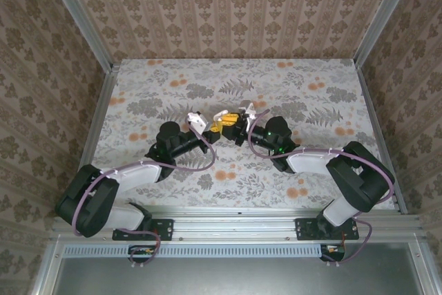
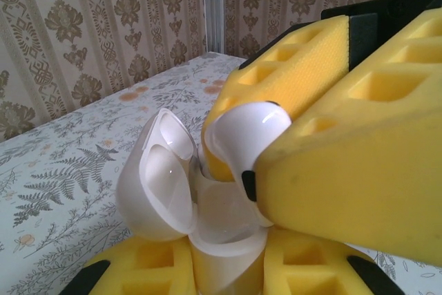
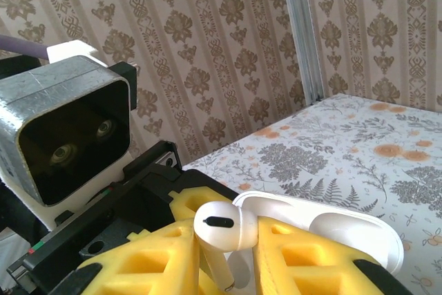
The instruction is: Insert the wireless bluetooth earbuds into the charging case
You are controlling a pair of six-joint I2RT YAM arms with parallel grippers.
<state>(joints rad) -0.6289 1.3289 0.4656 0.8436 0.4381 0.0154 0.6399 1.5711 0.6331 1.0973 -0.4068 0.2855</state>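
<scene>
Yellow foam pads [image 2: 166,267] of the left gripper [image 2: 228,271], at 6 o'clock in the left wrist view, are clamped on the white case [image 2: 228,240], which is held upright. Lid [image 2: 162,177] open, swung toward 9 o'clock, glossy hollow facing right. Top view: left arm [image 1: 138,174] enters from 7 o'clock, right arm [image 1: 324,160] from 4 o'clock; tips meet near mid-table over the cloth [image 1: 311,88], printed with grey ferns and orange flowers. White earbud [image 2: 248,136] at the case mouth, bulb up, stem pointing down toward the body; how far it is seated I cannot tell. The right gripper [image 3: 224,253], at 2 o'clock in the left wrist view, is pinched on that earbud, one yellow pad on either side. Right wrist view: earbud bulb at 6 o'clock between that gripper's pads, dark slot facing the lens, stem hanging below; open lid at 4 o'clock; the left arm's grey camera housing [image 3: 69,136] at 9 o'clock.
</scene>
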